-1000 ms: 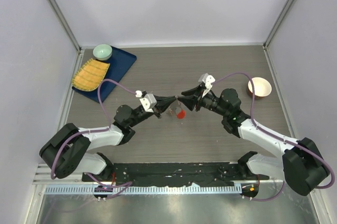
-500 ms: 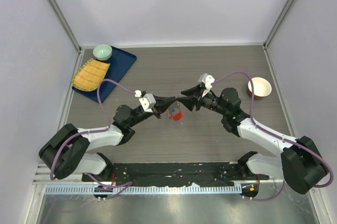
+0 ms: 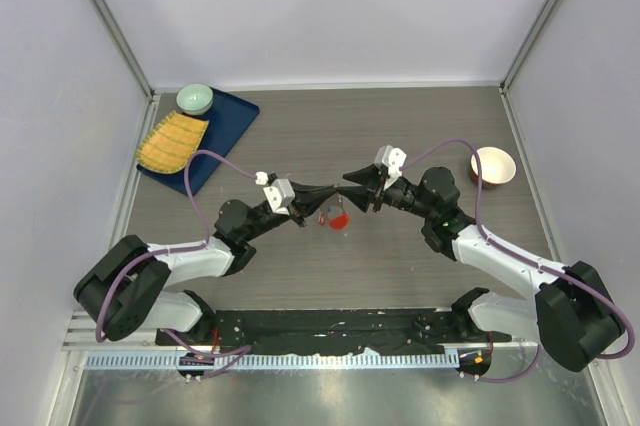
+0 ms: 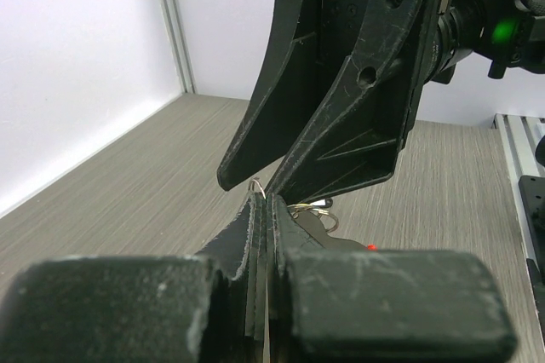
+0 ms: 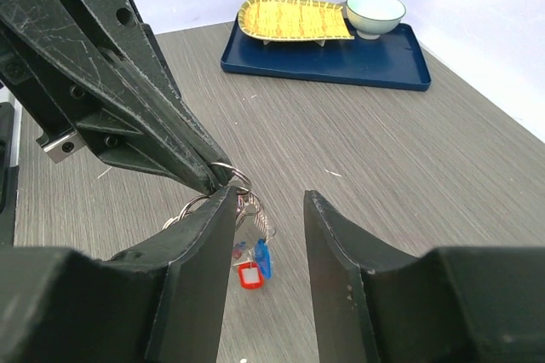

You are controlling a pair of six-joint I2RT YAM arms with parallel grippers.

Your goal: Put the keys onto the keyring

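Counted on table (image 3: 400,126): two grippers, left gripper (image 3: 323,192) and right gripper (image 3: 345,189); one keyring (image 5: 243,210), which bore one red tag (image 5: 248,276) and one blue tag (image 5: 263,259); two bowls, green bowl (image 3: 194,98) and brown bowl (image 3: 493,165); one blue tray (image 3: 232,126); one yellow dish (image 3: 172,140).

A dark blue tray (image 3: 230,131) sat at an angle in the far left corner of the grey wood-grain table (image 3: 330,126). On it lay a yellow ribbed dish (image 3: 172,141) and, just behind that, a pale green bowl (image 3: 194,98). Well apart, near the right wall, stood a small brown bowl (image 3: 493,166), pale inside.
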